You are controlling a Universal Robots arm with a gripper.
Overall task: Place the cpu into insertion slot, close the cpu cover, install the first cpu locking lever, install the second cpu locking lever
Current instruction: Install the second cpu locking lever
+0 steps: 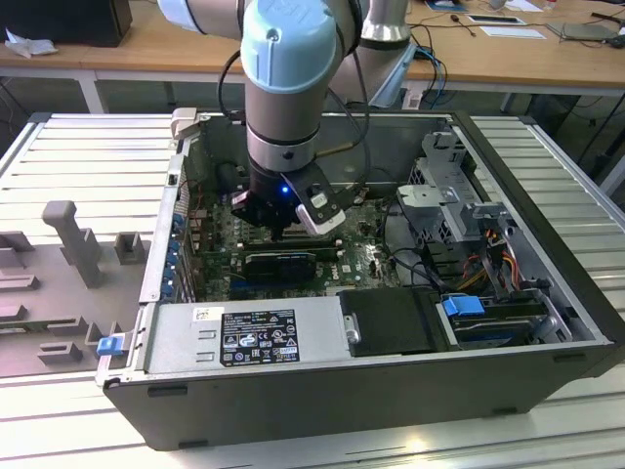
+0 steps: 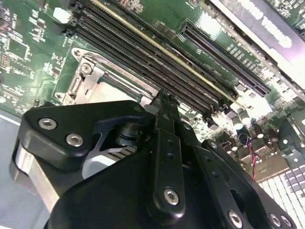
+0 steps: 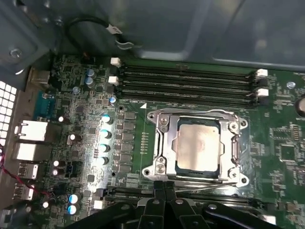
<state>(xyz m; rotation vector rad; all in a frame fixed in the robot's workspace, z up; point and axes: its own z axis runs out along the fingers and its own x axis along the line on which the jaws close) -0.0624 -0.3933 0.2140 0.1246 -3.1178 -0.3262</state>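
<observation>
CPU [image 3: 198, 145], pale silver-beige and square, sits flat in the insertion slot [image 3: 164, 143] in the first wrist view, showing through the windowed centre of the cpu cover [image 3: 233, 143], whose silvery frame lies down over the socket rim. Nearest that camera, the gripper [image 3: 164, 190] rises from the edge of the picture: its black fingers [image 3: 158, 191] are pressed together with no gap between them and nothing held, their tips at the near edge of the socket frame, just beside a thin metal lever rod [image 3: 205, 187] that runs along that edge; whether the tips touch the rod or the frame cannot be made out. The chip lies just beyond the fingertips, farther into the board. In the second wrist view the gripper body [image 2: 143, 181] covers most of the near field and hides the greater part of the socket, so only a corner of the silvery frame [image 2: 88, 71] and a sliver of pale metal face show past it. Beyond the socket in both wrist views run the long black memory slots [image 3: 186, 83], and then, in the first, the grey case wall [image 3: 190, 28]. In the exterior view the arm [image 1: 291, 78] reaches down into the open computer case [image 1: 322, 391], and its wrist blocks the socket from sight; a long black card [image 1: 283, 262] lies on the green motherboard [image 1: 366, 259] nearer the camera than the gripper, and wooden desks [image 1: 176, 44] stand behind the case.
</observation>
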